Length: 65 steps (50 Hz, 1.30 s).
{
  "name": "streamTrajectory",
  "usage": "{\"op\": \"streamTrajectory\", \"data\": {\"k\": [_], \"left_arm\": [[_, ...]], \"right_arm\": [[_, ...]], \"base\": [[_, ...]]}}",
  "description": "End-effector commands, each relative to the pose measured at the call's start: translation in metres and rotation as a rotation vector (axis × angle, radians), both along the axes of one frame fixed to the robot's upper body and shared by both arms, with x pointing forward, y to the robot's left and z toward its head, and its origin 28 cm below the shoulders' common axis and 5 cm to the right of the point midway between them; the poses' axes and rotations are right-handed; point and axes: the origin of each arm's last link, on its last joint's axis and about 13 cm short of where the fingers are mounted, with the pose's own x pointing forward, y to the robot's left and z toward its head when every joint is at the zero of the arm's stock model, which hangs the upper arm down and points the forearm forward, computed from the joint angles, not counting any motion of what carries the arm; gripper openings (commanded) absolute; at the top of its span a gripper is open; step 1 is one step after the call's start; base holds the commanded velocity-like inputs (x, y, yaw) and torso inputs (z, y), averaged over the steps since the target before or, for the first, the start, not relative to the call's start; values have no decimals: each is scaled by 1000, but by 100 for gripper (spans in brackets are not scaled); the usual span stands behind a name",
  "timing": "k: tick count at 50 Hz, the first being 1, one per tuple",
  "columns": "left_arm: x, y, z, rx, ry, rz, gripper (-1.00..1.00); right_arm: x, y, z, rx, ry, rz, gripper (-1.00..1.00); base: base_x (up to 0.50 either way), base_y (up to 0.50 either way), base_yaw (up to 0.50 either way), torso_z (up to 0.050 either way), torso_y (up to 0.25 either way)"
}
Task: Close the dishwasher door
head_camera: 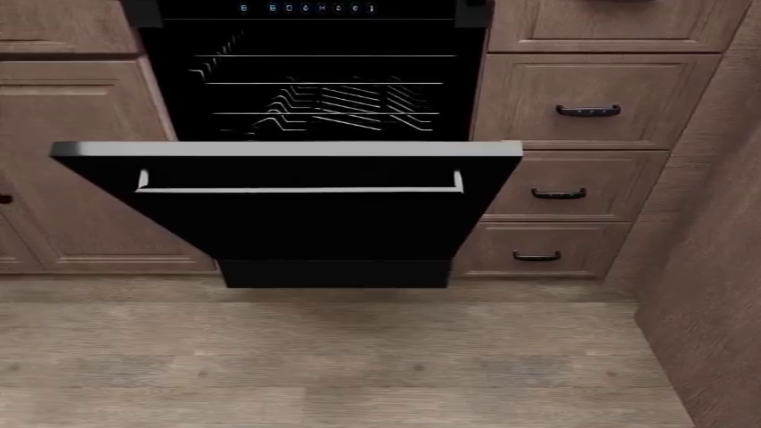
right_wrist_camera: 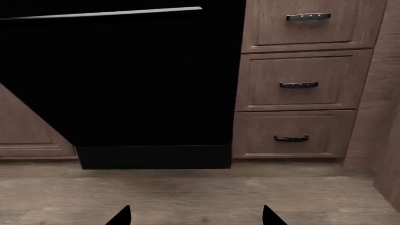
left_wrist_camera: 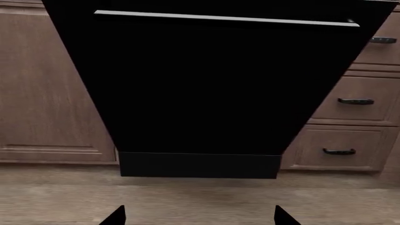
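Note:
The dishwasher door [head_camera: 298, 223] is a glossy black panel hanging partly open, tilted out from the cabinet, with a silver-grey top edge and a long silver bar handle [head_camera: 298, 189]. Behind it the dark interior with wire racks [head_camera: 333, 98] shows. No arm or gripper appears in the head view. In the left wrist view the door [left_wrist_camera: 200, 89] fills the middle, its handle [left_wrist_camera: 225, 18] high up; my left gripper [left_wrist_camera: 200, 216] is open, well short of the door, over the floor. In the right wrist view the door [right_wrist_camera: 125, 79] is seen too; my right gripper [right_wrist_camera: 196, 216] is open, holding nothing.
Brown wooden drawers with dark handles [head_camera: 559, 193] stack to the right of the dishwasher, and a wooden cabinet door [head_camera: 71, 169] stands on its left. A black kick plate [head_camera: 335, 273] sits under the door. A control strip with lit digits [head_camera: 306, 8] runs above. Wood floor [head_camera: 356, 366] lies in front; a wooden side panel [head_camera: 714, 267] rises at right.

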Motion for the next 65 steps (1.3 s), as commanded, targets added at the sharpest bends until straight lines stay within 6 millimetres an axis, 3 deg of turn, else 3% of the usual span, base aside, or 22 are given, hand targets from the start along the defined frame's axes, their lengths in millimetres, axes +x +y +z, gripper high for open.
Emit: {"op": "streamTrajectory", "data": {"k": [1,65], "left_arm": [[0,0,0,0,1,0,100],[2,-2,0,-1,0,-3,100]], "right_arm": [[0,0,0,0,0,-1,100],[2,-1,0,5,7,-4,100]], "base": [[0,121,0,0,0],[30,69,0,0,0]]}}
